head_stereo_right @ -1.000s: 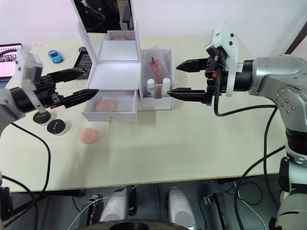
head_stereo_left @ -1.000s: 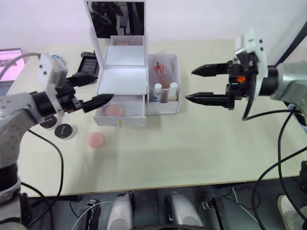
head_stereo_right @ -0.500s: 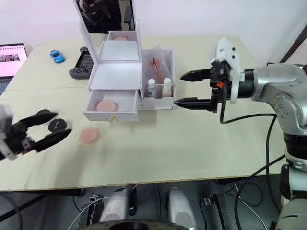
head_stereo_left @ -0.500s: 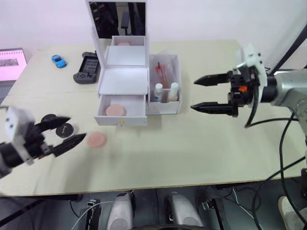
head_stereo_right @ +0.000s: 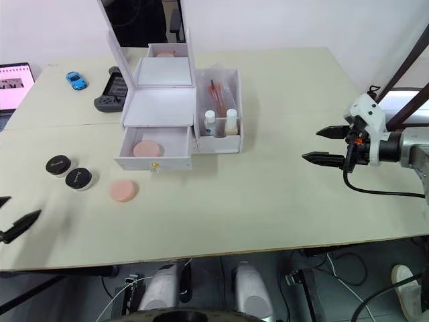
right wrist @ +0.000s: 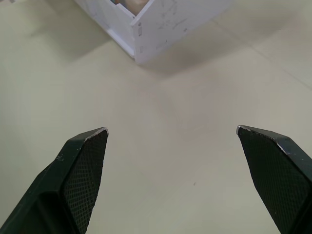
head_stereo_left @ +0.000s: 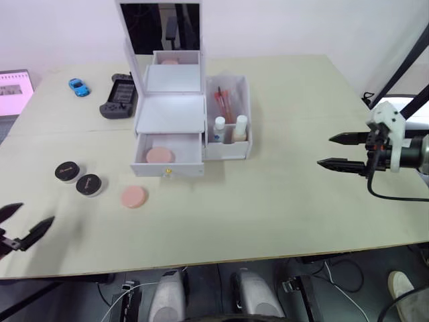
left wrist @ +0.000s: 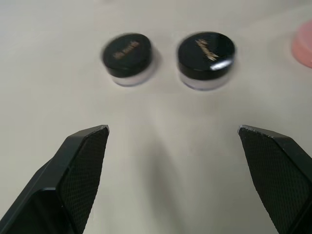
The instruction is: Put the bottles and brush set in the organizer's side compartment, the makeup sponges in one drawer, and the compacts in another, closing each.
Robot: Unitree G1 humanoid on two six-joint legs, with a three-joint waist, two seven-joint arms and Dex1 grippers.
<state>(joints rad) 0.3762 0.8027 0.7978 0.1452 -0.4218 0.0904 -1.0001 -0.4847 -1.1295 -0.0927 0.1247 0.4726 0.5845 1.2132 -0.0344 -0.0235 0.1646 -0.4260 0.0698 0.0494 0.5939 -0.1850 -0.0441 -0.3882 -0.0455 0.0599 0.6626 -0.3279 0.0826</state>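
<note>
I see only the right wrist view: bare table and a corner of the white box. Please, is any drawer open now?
Observer: Yes. One drawer of the organizer is pulled out, with a makeup sponge lying inside.
Operator: Where is the other sponge?
Observer: The second sponge lies on the table, in front of that drawer, toward the robot's left.
Operator: And the compacts?
Observer: The compacts sit side by side on the table, further left of that sponge, ahead of the open left end effector.
</note>
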